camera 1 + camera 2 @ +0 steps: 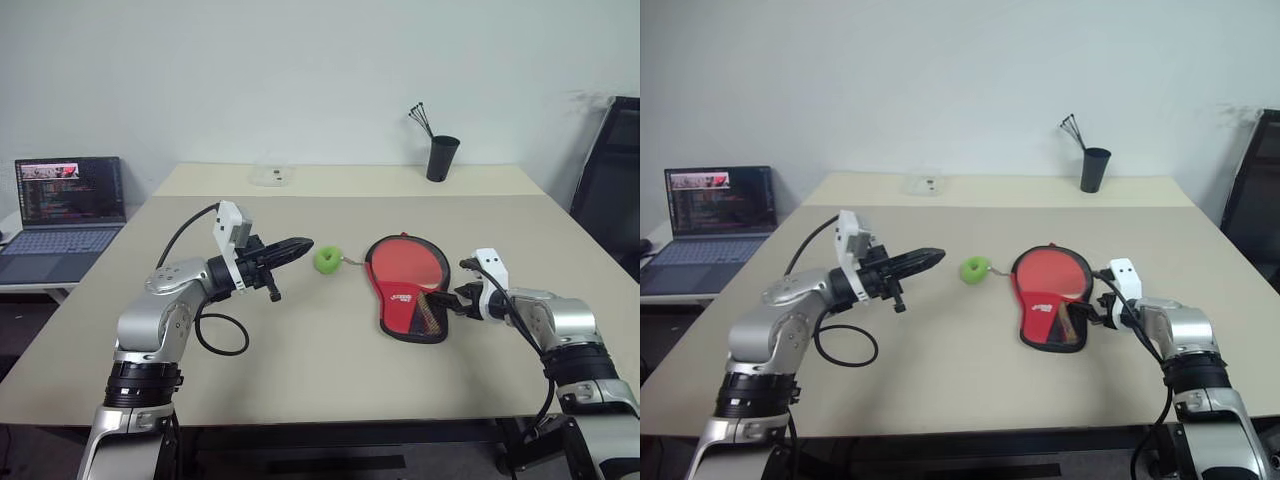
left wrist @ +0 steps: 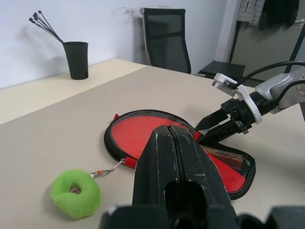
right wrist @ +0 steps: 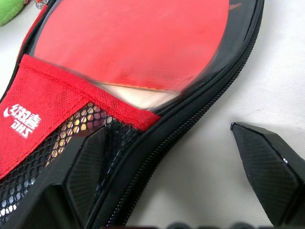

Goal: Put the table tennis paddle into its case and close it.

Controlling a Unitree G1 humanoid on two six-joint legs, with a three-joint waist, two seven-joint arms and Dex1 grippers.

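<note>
Right wrist view: red-faced table tennis paddle (image 3: 138, 38) lies inside the open black-rimmed fabric case (image 3: 190, 114) on the tabletop (image 3: 214, 181); my right jaws (image 3: 178, 167) straddle its edge wide open, empty; left jaws (image 2: 174, 157) closed, empty.

near edge: bare table (image 1: 300, 370) | centre: case (image 1: 405, 290), green tag (image 1: 327, 259) | rear: cup (image 1: 441, 157)

Even, soft indoor light (faint shadows), perhaps slight close-up blur
</note>
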